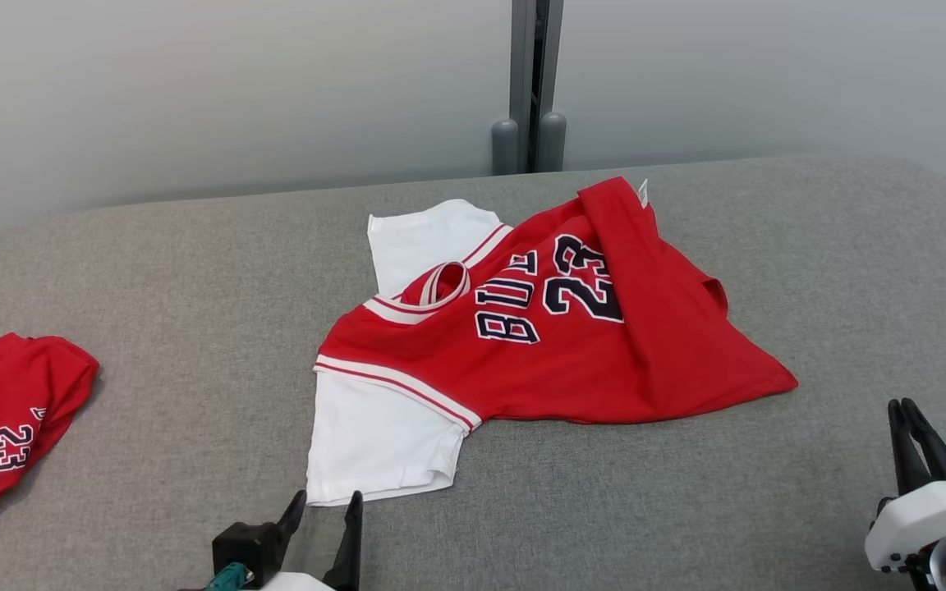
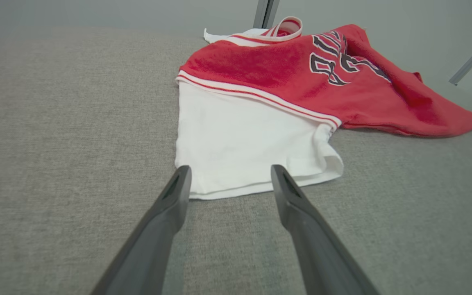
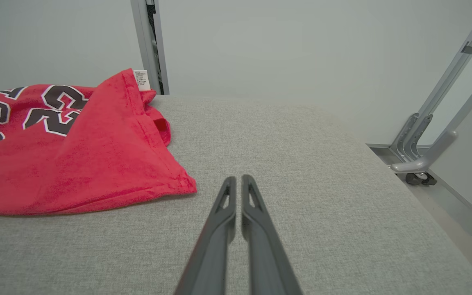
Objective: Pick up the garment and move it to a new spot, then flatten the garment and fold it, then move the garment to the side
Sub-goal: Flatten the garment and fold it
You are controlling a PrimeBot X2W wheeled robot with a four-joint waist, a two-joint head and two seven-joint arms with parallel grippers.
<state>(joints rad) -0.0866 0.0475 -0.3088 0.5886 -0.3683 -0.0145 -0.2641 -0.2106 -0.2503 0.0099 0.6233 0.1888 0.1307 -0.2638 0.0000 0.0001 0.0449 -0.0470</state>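
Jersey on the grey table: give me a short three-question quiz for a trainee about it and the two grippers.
1. True or false: the right gripper is shut and touches no cloth.
2. Which part of the jersey lies nearest the left gripper? A white sleeve; B collar; C label.
3. Fill in: the number printed on the jersey is ___.
Key: 1 true; 2 A; 3 23.
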